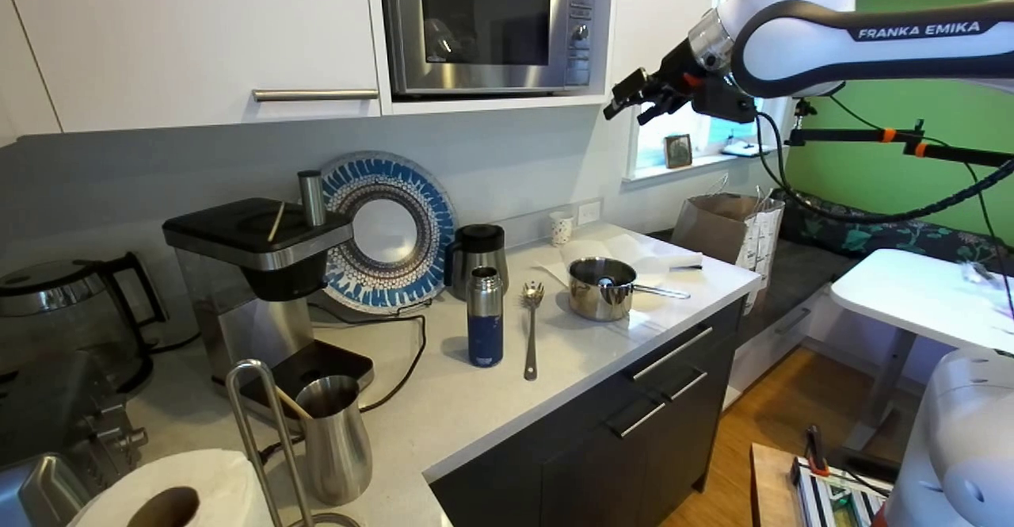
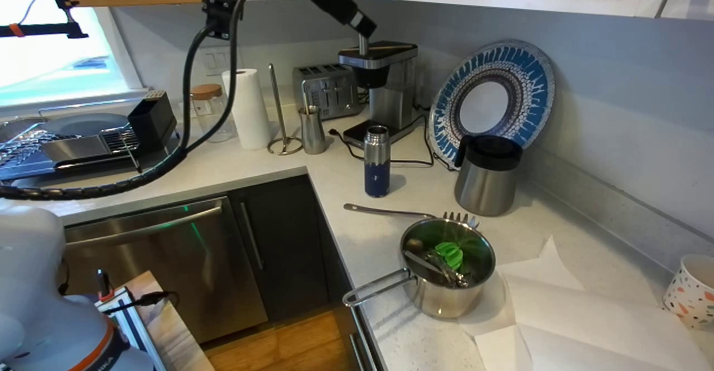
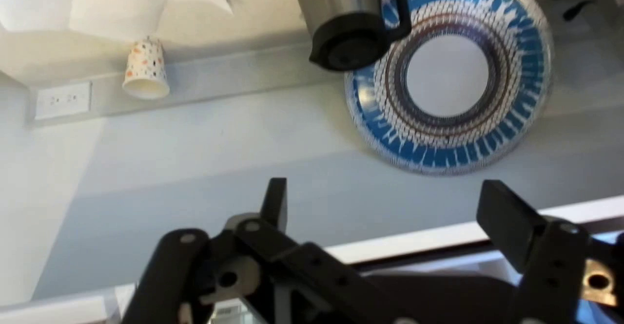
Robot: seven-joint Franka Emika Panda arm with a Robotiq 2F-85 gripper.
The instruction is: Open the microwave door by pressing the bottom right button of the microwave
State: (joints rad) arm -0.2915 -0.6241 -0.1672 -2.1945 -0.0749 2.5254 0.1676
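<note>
Lining up for the press is, we judge, the step in hand. Left to right in an exterior view, the microwave [image 1: 491,24] sits high above the bench [image 1: 444,408], its door [image 1: 483,32] closed; then comes what we take for the button [image 1: 577,77], low on the panel [image 1: 581,16]; our jaws hang beyond, apart from it. The wrist view shows their fingers [image 3: 507,221] spread wide, holding nothing, with the wall [image 3: 253,143] beneath the ledge [image 3: 414,241] ahead. Next we probably need to draw them together, tip them up and push squarely. Along the bench come a coffee maker [image 1: 273,317], patterned plate [image 1: 386,230], carafe [image 1: 475,253], bottle [image 1: 486,321], long fork [image 1: 531,337] and saucepan [image 1: 590,299], all lower than the button. The ledge looks likeliest to catch us; our cable [image 1: 895,216] droops at the right.
</note>
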